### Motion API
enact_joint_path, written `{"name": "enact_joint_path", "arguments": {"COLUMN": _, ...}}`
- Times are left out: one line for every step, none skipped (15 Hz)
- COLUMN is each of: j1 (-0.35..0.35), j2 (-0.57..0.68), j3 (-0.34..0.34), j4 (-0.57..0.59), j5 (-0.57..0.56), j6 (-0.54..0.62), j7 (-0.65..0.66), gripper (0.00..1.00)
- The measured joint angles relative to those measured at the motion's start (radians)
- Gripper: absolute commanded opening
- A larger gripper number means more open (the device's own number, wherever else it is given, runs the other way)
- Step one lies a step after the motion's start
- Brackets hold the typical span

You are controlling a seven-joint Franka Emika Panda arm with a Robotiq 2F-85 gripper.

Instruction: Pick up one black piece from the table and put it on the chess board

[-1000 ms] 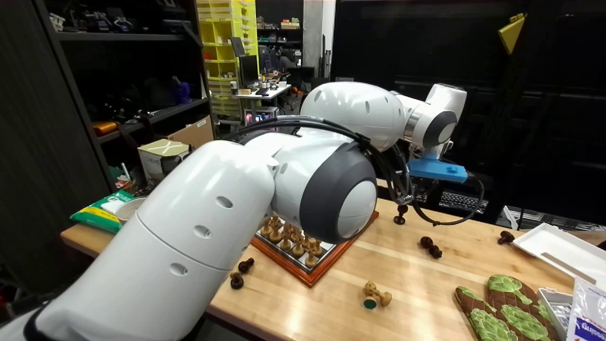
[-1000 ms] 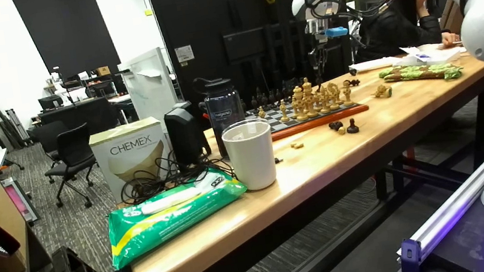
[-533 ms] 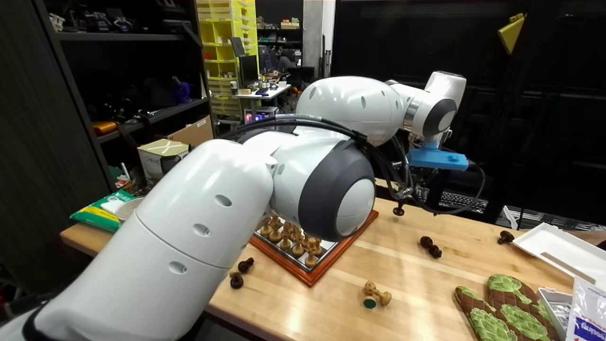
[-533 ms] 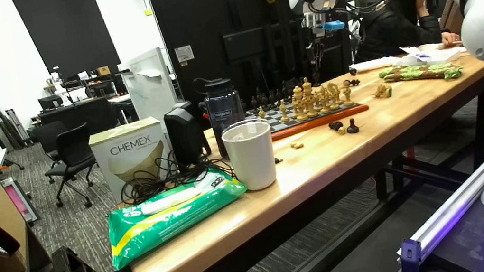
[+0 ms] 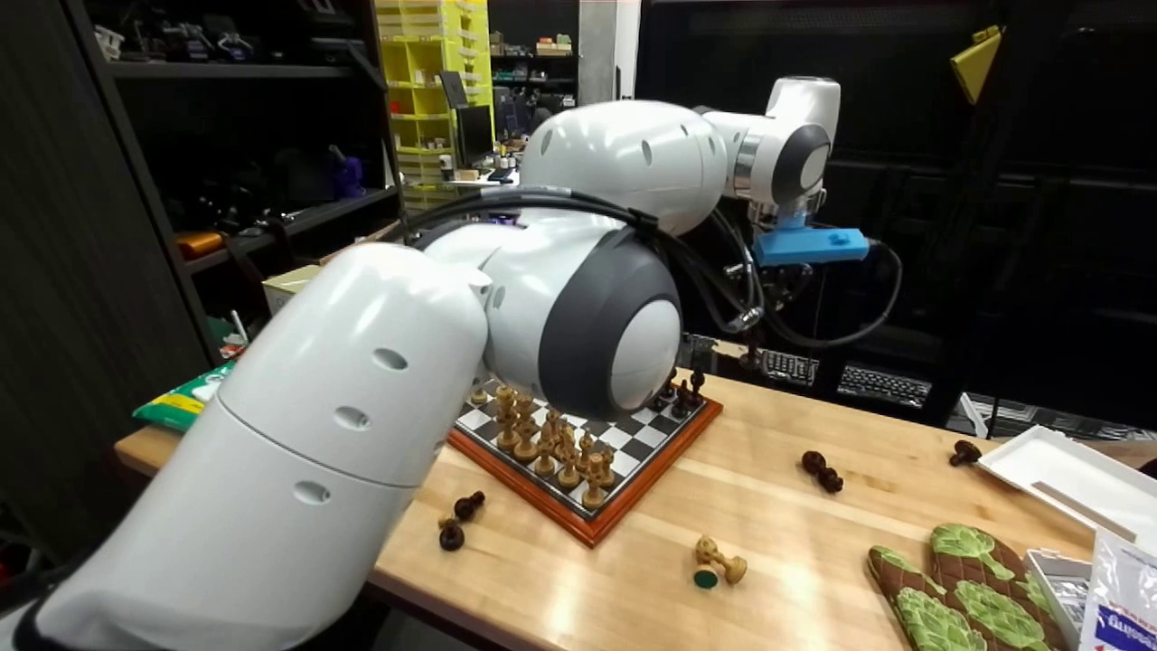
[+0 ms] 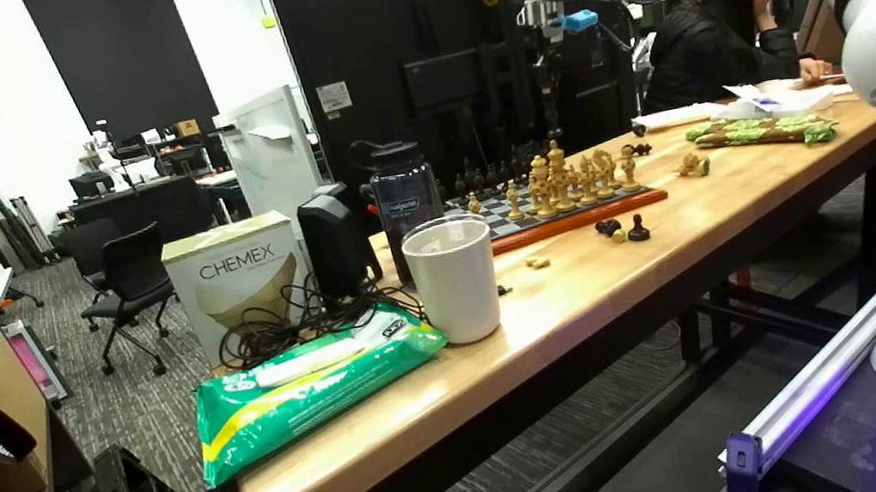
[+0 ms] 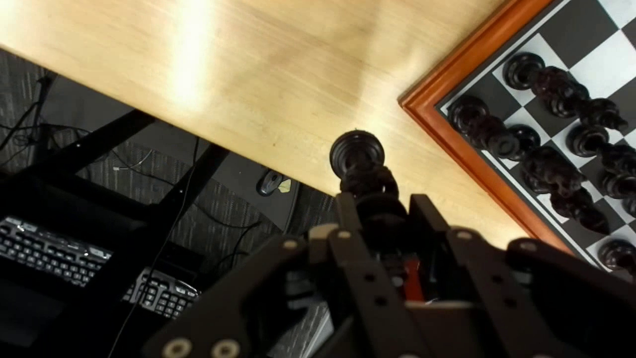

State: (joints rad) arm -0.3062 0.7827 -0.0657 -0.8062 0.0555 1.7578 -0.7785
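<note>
The long, pale wooden bench (image 6: 591, 284) runs through the middle of the frame in an exterior view and serves as the working surface. Above it, the white, rounded, multi-jointed robot arm (image 5: 398, 344) slopes up from the lower left of the frame in an exterior view, bends at a dark-capped joint near the centre and reaches to the upper right, its wrist turned downward; the height presumably lets it pass over anything standing below. The square, checkered wooden chess board (image 5: 646, 434), rimmed in reddish brown, lies flat just below the centre there, and in the wrist view its corner shows at the right.

The black, two-fingered mechanical hand (image 7: 385, 199), at the lower centre of the wrist view, grips the upper part of the small, glossy black chess piece (image 7: 368, 179). Held so, the piece has its round base free and pointing toward the bench, a hold that suits standing it on a square. It hangs beside the board's corner, apparently off the wood and not yet over the checks, so the next move likely calls for a shift toward the right of the wrist view. Dark chess pieces (image 7: 551, 174) crowd that side of the board, and a low approach could topple one.
</note>
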Motion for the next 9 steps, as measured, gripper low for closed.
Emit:
{"name": "enact_joint_path", "arguments": {"j1": 0.015, "j2": -0.009, "j3": 0.0, "j4": 0.0, "j5": -0.014, "j6": 0.0, "j7": -0.007, "gripper": 0.08}}
{"name": "enact_joint_path", "arguments": {"j1": 0.028, "j2": -0.019, "j3": 0.0, "j4": 0.0, "j5": -0.028, "j6": 0.0, "j7": -0.015, "gripper": 0.08}}
{"name": "enact_joint_path", "arguments": {"j1": 0.042, "j2": -0.028, "j3": 0.0, "j4": 0.0, "j5": -0.044, "j6": -0.001, "j7": -0.022, "gripper": 0.08}}
{"name": "enact_joint_path", "arguments": {"j1": 0.056, "j2": -0.037, "j3": 0.0, "j4": 0.0, "j5": -0.058, "j6": -0.001, "j7": -0.029, "gripper": 0.08}}
{"name": "enact_joint_path", "arguments": {"j1": 0.068, "j2": -0.045, "j3": 0.0, "j4": 0.0, "j5": -0.069, "j6": -0.003, "j7": -0.037, "gripper": 0.08}}
{"name": "enact_joint_path", "arguments": {"j1": 0.081, "j2": -0.053, "j3": 0.0, "j4": -0.001, "j5": -0.082, "j6": -0.006, "j7": -0.043, "gripper": 0.08}}
{"name": "enact_joint_path", "arguments": {"j1": 0.091, "j2": -0.061, "j3": 0.0, "j4": -0.001, "j5": -0.091, "j6": -0.013, "j7": -0.053, "gripper": 0.08}}
{"name": "enact_joint_path", "arguments": {"j1": 0.1, "j2": -0.069, "j3": 0.0, "j4": -0.002, "j5": -0.097, "j6": -0.021, "j7": -0.061, "gripper": 0.08}}
{"name": "enact_joint_path", "arguments": {"j1": 0.108, "j2": -0.077, "j3": 0.0, "j4": -0.003, "j5": -0.101, "j6": -0.031, "j7": -0.07, "gripper": 0.08}}
